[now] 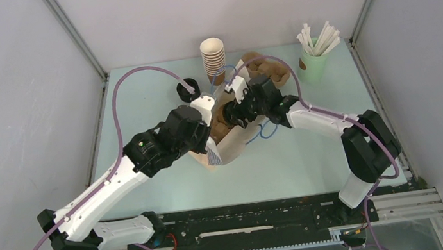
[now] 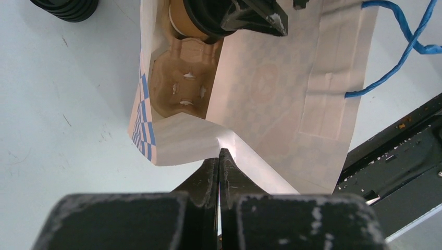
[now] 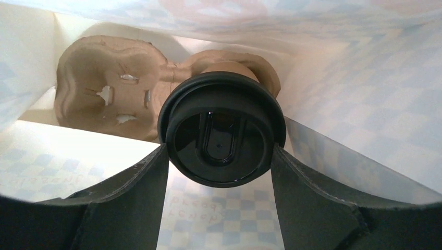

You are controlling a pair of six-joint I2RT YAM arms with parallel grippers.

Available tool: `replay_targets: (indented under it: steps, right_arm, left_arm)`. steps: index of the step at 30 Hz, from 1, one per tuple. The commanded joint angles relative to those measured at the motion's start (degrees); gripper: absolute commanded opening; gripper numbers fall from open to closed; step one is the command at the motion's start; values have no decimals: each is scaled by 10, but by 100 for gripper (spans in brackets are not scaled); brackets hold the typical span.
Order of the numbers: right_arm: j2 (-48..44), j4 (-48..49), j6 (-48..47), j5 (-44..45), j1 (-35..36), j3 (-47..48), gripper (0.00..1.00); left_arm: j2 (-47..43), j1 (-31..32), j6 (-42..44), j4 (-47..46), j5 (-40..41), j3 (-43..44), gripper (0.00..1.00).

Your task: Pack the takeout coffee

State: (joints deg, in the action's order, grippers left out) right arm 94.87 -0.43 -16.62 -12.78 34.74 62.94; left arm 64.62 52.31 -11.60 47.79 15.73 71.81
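Inside the paper bag (image 2: pixel 271 88), my right gripper (image 3: pixel 219 152) clamps the takeout coffee (image 3: pixel 221 133) above the tray (image 3: pixel 99 88). At 6 o'clock, my left gripper (image 2: pixel 219 155) pinches the rim, holding it open.

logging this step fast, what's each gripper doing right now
Left gripper: closed on the paper bag edge.
Right gripper: closed on the lidded takeout coffee, inside the bag.

Inside bag (image 2: pixel 271 88), tray (image 2: pixel 182 88) with takeout coffee (image 3: pixel 221 138) in one slot
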Motion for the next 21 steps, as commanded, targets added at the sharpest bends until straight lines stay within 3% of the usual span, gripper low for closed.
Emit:
replay_targets:
  steps: [1,6,17,21]
  right_arm:
    - [4,-124,-28,6,-2,84,44]
    - [37,-242,-63,46,21,171,45]
    - [92,-301,-71,28,32,244,46]
    - [59,-275,-45,12,41,218,61]
  left_arm:
    - [5,-6,13,16,-2,37,0]
    - [8,-6,14,20,-2,41,0]
    - [8,-6,12,22,-4,43,0]
    - [8,-6,18,22,-1,44,0]
